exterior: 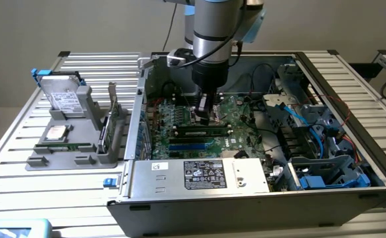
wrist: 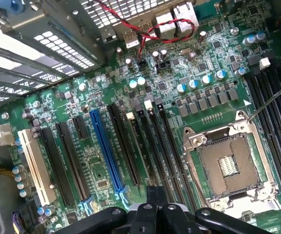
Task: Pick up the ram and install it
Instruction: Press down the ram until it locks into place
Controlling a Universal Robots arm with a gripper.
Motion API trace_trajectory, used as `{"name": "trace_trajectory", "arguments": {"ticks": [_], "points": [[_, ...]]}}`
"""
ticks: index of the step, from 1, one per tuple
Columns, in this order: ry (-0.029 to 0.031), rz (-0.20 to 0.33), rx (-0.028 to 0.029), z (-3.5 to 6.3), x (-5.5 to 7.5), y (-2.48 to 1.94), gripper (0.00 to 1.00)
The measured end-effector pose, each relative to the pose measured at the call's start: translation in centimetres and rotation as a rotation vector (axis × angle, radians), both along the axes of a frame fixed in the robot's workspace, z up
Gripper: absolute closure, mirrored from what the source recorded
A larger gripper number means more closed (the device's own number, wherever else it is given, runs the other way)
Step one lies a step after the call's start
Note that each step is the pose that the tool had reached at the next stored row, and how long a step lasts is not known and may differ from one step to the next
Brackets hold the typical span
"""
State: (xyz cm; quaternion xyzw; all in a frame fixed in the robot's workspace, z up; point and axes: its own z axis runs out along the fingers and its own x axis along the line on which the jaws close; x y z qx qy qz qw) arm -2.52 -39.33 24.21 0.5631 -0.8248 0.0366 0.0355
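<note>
Glossy green motherboard (wrist: 101, 161), brushed metal computer case (exterior: 246, 201), ribbed aluminium table (exterior: 47, 183)

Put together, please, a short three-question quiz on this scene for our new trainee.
1. True or false: the CPU socket holds a chip.
2. The gripper hangs over: A) the grey tray, B) the motherboard inside the case, C) the hard drive.
3. What colour is the long non-black slot standing between black slots?
Key: 1 false, it is empty; 2 B; 3 blue.
</note>
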Motion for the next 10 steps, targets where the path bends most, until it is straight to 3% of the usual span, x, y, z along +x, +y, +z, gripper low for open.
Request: {"name": "trace_trajectory", "arguments": {"ticks": [10], "points": [[-0.001,-0.138,0.0001,0.0,0.0,0.0,0.89]]}}
